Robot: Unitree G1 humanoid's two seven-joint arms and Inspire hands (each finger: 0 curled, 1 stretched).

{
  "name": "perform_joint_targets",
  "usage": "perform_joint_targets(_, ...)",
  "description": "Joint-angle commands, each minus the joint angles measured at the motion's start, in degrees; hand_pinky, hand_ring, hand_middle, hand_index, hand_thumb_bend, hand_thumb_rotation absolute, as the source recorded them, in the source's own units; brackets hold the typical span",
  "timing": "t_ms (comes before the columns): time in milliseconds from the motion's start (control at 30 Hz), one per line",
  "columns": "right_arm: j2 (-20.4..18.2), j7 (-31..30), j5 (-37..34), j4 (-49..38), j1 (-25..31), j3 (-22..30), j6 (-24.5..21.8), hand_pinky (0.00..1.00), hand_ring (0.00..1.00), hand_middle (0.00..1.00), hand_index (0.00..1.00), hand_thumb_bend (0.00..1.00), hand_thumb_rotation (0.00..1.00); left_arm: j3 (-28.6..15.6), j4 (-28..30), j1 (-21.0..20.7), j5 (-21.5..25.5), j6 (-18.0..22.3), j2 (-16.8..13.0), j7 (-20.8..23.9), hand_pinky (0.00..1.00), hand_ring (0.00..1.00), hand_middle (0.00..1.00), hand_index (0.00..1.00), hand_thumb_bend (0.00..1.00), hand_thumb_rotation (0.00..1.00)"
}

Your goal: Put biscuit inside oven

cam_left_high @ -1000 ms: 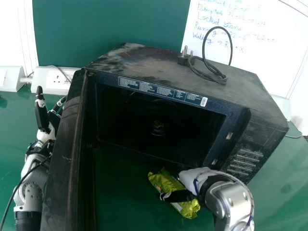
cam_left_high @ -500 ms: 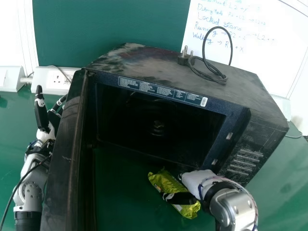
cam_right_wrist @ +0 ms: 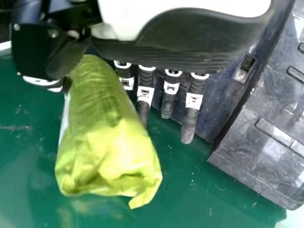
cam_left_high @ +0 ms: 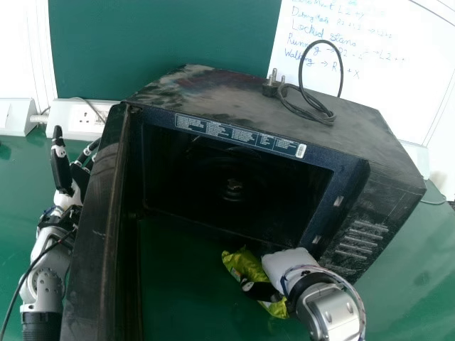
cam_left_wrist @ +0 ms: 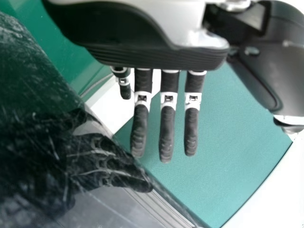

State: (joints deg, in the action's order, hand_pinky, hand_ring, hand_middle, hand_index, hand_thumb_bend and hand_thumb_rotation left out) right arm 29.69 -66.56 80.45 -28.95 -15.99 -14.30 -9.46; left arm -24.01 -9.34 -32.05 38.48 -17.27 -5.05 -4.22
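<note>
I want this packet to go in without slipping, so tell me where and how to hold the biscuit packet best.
Probably around the middle, coming from the robot's right with the right hand, thumb against one long side and fingers against the other. The biscuit packet is long and narrow, so its width suits that; its loose, crumpled wrapper end would likely give.

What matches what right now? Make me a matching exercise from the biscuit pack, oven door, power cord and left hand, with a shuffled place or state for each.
1. Biscuit pack
2. Oven door
3. Power cord
4. Left hand

A. Looped on top of the oven
B. Fingers straight, beyond the door's outer side
C. Between the right hand's thumb and fingers
D. Swung open

Pairs: 1-C, 2-D, 3-A, 4-B
</note>
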Motion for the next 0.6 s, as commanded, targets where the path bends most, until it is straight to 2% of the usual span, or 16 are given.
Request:
perform_joint_targets(0,0.2,-2.85,-0.25,3.96,4.26,-2.18,0.85,0.6,0.72,0.8,0.86,0.52,0.2,0.24,0.45,-0.05,0.22,-0.26,-0.15,-0.34,0.23,0.32,0.44,0.49,0.52,0.09)
perform_joint_targets(67,0.38,-2.38,-0.37,4.15,4.26,-2.84,1.47,0.61,0.74,0.81,0.86,0.54,0.14,0.39,0.64,-0.08,-0.03,-0.25,-0.06,-0.02,0.23,0.32,0.44,0.49,0.52,0.09)
perform_joint_targets(133,0.43,-2.39,-0.48,4.48,4.03,-3.3,1.75,0.58,0.71,0.79,0.86,0.59,0.08,0.36,0.48,-0.08,-0.01,-0.14,-0.1,-0.24,0.23,0.32,0.44,0.49,0.52,0.09)
perform_joint_targets(233,0.32,-2.12,-0.55,5.0,3.79,-3.5,1.57,0.54,0.67,0.75,0.84,0.66,0.04,0.31,0.32,-0.08,0.09,-0.15,-0.15,-0.42,0.23,0.32,0.44,0.49,0.52,0.09)
perform_joint_targets(333,0.43,-1.49,0.7,5.04,3.8,-3.85,1.57,0.48,0.62,0.73,0.84,0.65,0.03,0.29,0.47,0.0,0.21,-0.22,-0.08,-0.42,0.23,0.32,0.44,0.49,0.52,0.09)
perform_joint_targets(400,0.33,-0.69,2.61,4.02,4.27,-4.01,1.33,0.42,0.56,0.67,0.82,0.64,0.05,0.29,0.73,0.09,0.23,-0.28,0.0,-0.2,0.23,0.32,0.44,0.49,0.52,0.09)
perform_joint_targets(433,0.12,0.23,3.69,3.63,4.64,-4.04,1.08,0.32,0.43,0.57,0.79,0.6,0.03,0.31,0.77,0.11,0.15,-0.22,0.02,-0.14,0.23,0.32,0.44,0.49,0.52,0.09)
perform_joint_targets(500,-0.3,2.51,4.8,3.0,5.47,-3.69,0.66,0.14,0.21,0.49,0.72,0.57,0.0,0.31,0.83,0.16,0.09,-0.2,-0.03,-0.12,0.23,0.31,0.43,0.49,0.52,0.09)
perform_joint_targets(567,-0.01,3.7,4.93,2.4,5.95,-3.03,0.87,0.09,0.16,0.47,0.7,0.57,0.0,0.29,0.82,0.23,0.16,-0.24,-0.14,-0.37,0.23,0.31,0.43,0.49,0.52,0.09)
